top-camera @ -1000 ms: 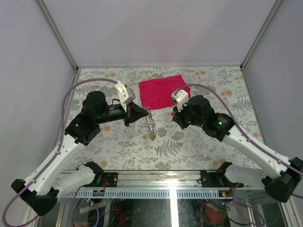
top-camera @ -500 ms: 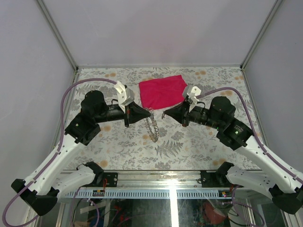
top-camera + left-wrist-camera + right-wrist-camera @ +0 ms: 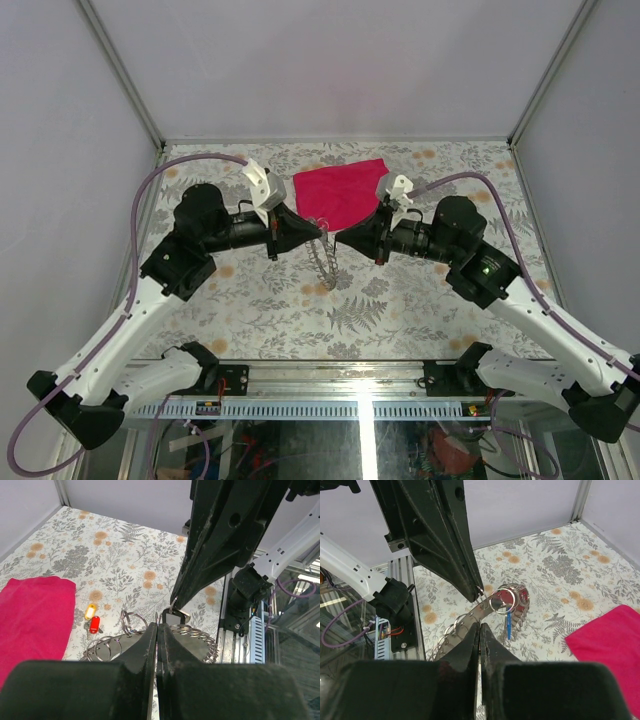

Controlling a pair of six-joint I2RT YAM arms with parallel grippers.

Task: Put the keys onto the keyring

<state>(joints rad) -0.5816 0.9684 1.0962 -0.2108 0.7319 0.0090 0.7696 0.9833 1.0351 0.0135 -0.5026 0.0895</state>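
My left gripper (image 3: 320,231) is shut on the keyring, whose thin edge (image 3: 158,616) shows between the fingertips. A metal strip (image 3: 324,262) carrying several silver rings hangs from it above the table. One wide ring (image 3: 491,601) with a blue tag (image 3: 509,623) shows in the right wrist view. My right gripper (image 3: 339,237) is shut on a small key (image 3: 178,614) and its tip almost touches the left gripper's tip. Two keys with a yellow tag (image 3: 90,611) and a red tag (image 3: 94,624) lie on the table below.
A red cloth (image 3: 340,192) lies on the floral table (image 3: 430,300) just behind the two grippers. Grey walls stand on three sides. The arm bases and a metal rail (image 3: 360,385) line the near edge.
My right arm rose, turned its gripper level and moved left until its tip met the left gripper's tip. My left gripper rose slightly and moved back with the ring strip.
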